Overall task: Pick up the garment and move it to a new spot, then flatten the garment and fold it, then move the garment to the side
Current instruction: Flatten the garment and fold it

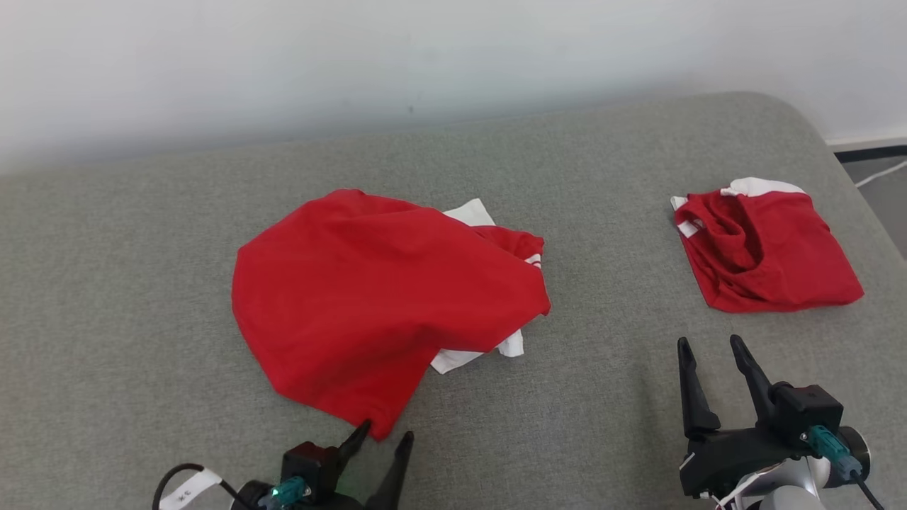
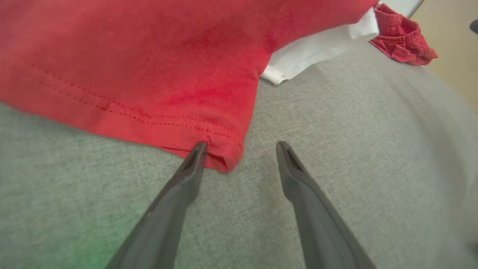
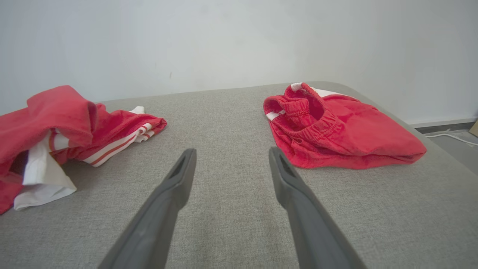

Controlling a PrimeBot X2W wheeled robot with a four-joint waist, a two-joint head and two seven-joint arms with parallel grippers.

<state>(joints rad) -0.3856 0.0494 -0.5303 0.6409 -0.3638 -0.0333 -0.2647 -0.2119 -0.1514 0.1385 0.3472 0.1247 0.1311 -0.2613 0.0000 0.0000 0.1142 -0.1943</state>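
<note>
A red garment with white parts (image 1: pixel 382 294) lies rumpled in the middle of the grey padded surface (image 1: pixel 602 340); it also shows as red cloth with a stitched hem (image 2: pixel 149 67) and at the left of the right wrist view (image 3: pixel 56 130). My left gripper (image 1: pixel 384 433) is open at the garment's near corner, one fingertip (image 2: pixel 198 149) touching the hem, the corner between the fingers but not yet gripped. My right gripper (image 1: pixel 708 345) stands open over bare surface, apart from both cloths, its fingers (image 3: pixel 179 175) pointing toward the wall.
A second red piece with an elastic waistband (image 1: pixel 765 244) lies folded at the right, near the surface's rounded far corner (image 3: pixel 336 127) (image 2: pixel 403 37). A pale wall rises behind. Floor and a white cable (image 1: pixel 879 173) show beyond the right edge.
</note>
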